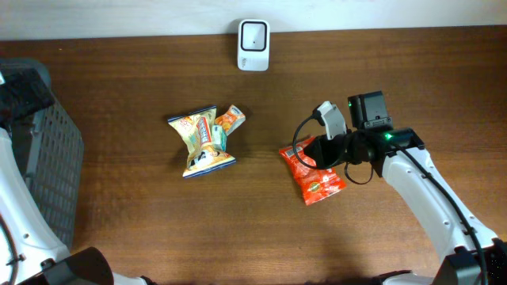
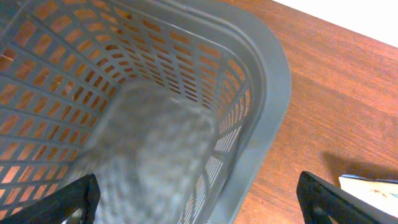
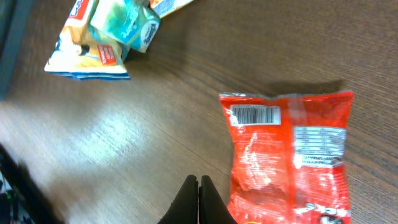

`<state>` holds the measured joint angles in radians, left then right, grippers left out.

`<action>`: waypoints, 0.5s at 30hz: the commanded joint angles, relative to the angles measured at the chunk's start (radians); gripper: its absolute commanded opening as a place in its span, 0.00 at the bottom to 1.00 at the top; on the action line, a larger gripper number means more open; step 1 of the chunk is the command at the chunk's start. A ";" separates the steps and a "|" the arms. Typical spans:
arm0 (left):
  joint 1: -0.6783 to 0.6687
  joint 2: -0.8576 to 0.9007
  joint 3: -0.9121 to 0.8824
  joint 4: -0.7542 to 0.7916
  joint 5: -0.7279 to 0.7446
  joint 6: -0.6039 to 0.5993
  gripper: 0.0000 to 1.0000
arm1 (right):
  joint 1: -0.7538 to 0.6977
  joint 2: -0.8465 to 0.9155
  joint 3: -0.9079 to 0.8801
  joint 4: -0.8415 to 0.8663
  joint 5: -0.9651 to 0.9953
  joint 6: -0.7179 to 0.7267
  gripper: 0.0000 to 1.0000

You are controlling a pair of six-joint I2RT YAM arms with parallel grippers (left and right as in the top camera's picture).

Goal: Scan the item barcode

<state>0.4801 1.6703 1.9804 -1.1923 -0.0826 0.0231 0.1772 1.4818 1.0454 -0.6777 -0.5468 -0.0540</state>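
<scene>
right fingers [image 3: 189,205] pressed together beside left edge of red packet [image 3: 289,155]; left fingers [image 2: 62,204] spread above basket [image 2: 273,81].

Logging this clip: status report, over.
Left gripper open over basket. Right gripper shut, empty, beside red packet, barcode up. Nothing blocks scanner.

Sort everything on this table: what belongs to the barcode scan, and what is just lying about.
Job:
red snack bag, its barcode facing up
white device at the far edge, likely the scanner
right gripper, shut beside the bag

Lying about:
yellow snack packets
grey basket
</scene>
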 commanded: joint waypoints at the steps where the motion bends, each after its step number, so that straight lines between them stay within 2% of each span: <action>1: 0.003 -0.003 0.000 0.001 0.000 0.015 0.99 | -0.008 -0.004 0.012 -0.020 0.013 -0.047 0.04; 3: 0.003 -0.003 0.000 0.001 0.000 0.015 0.99 | -0.008 0.007 0.011 -0.038 0.097 -0.047 0.06; 4: 0.003 -0.003 0.000 0.001 0.000 0.015 0.99 | -0.008 0.016 0.011 -0.045 0.133 -0.047 0.15; 6: 0.003 -0.003 0.000 0.001 0.000 0.015 0.99 | -0.010 0.053 0.011 -0.056 0.220 -0.047 0.40; 7: 0.003 -0.003 0.000 0.001 0.000 0.015 0.99 | -0.010 0.074 0.011 -0.057 0.248 -0.047 0.45; 12: 0.003 -0.003 0.000 0.001 0.000 0.015 0.99 | -0.032 0.215 0.011 -0.051 0.270 -0.179 0.47; 15: 0.003 -0.003 0.000 0.001 0.000 0.015 0.99 | -0.105 0.253 0.011 -0.037 0.241 -0.238 0.47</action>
<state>0.4801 1.6703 1.9804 -1.1923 -0.0826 0.0231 0.1379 1.7176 1.0489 -0.7265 -0.3058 -0.2066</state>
